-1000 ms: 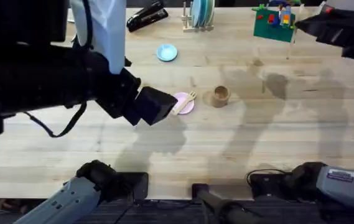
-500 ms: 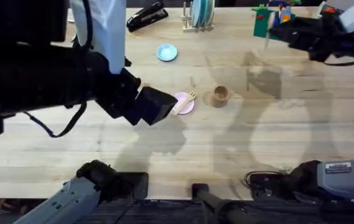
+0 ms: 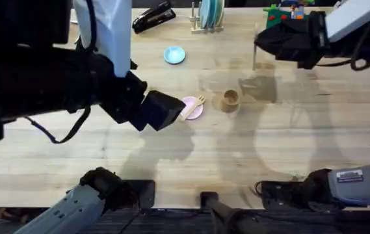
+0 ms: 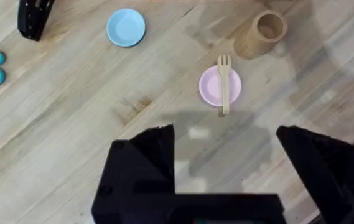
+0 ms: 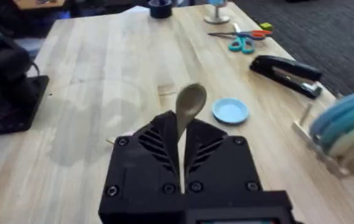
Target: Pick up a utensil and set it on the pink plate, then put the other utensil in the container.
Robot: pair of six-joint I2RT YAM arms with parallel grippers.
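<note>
The wooden fork (image 4: pixel 224 83) lies flat across the pink plate (image 4: pixel 211 88), its tines poking past the rim on the side toward the wooden cup (image 4: pixel 260 33) and its handle end hanging off the opposite edge. From above, the fork (image 3: pixel 193 108) and plate (image 3: pixel 195 110) sit just ahead of the left gripper (image 3: pixel 166 112), whose two black fingers (image 4: pixel 144 155) stand wide apart with nothing between them; the plate sits a little way beyond the gap between the fingertips, apart from them.

The cup (image 3: pixel 230 99) stands upright just beside the plate, on the side away from the left gripper.

The wooden spoon (image 5: pixel 188 107) is clamped in the right gripper (image 5: pixel 181 146): its slim handle is pinched in the narrow slit between the black fingers (image 5: pixel 154 144), and its rounded bowl sticks out past the fingertips. In the overhead view the right gripper (image 3: pixel 270 40) hangs over the far right part of the table (image 3: pixel 302 143), and a thin pale stick (image 3: pixel 254 55) points down from its tip, up and to the right of the cup and well apart from it.

Past the spoon's bowl lies a light blue dish (image 5: pixel 230 111). Farther off from the right fingers are a black stapler (image 5: pixel 287 75) and teal scissors (image 5: pixel 241 41).
</note>
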